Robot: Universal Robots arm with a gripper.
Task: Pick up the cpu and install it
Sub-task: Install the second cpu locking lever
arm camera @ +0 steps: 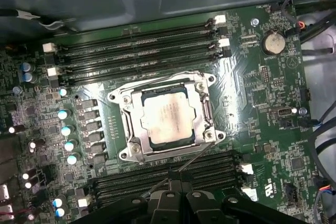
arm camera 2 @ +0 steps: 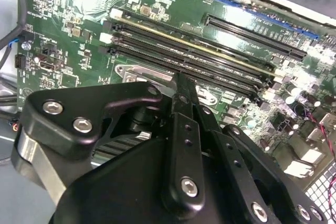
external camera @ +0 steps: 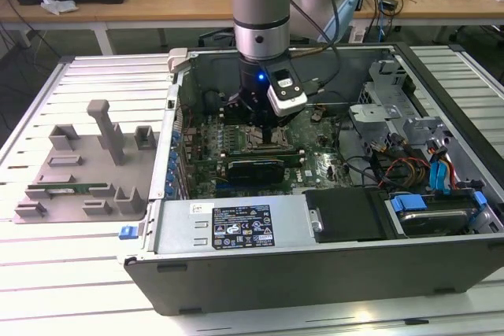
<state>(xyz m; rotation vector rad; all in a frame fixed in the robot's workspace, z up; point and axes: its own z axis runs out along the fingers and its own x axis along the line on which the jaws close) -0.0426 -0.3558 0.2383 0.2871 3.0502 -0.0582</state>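
Note:
The cpu [arm camera: 167,118] is a small silvery square lying flat in the motherboard socket, with the metal socket frame [arm camera: 206,109] around its edges. A thin wire lever [arm camera: 195,158] runs slanting from the frame's corner toward my gripper [arm camera: 176,176]. The gripper hangs just beside the socket, over the nearer memory slots, shut with nothing in it. In the exterior view the gripper [external camera: 258,125] reaches down into the open computer case [external camera: 315,273] above the green motherboard [external camera: 315,164]. In the second wrist view the gripper [arm camera 2: 181,85] points at the board near the long black slots.
Black memory slots [arm camera: 142,51] flank the socket on two sides. A black graphics card [external camera: 253,169] lies near the socket. A power supply [external camera: 236,226] and cables [external camera: 402,167] crowd the case's front and the exterior view's right. A grey parts fixture [external camera: 79,171] sits on the table outside the case.

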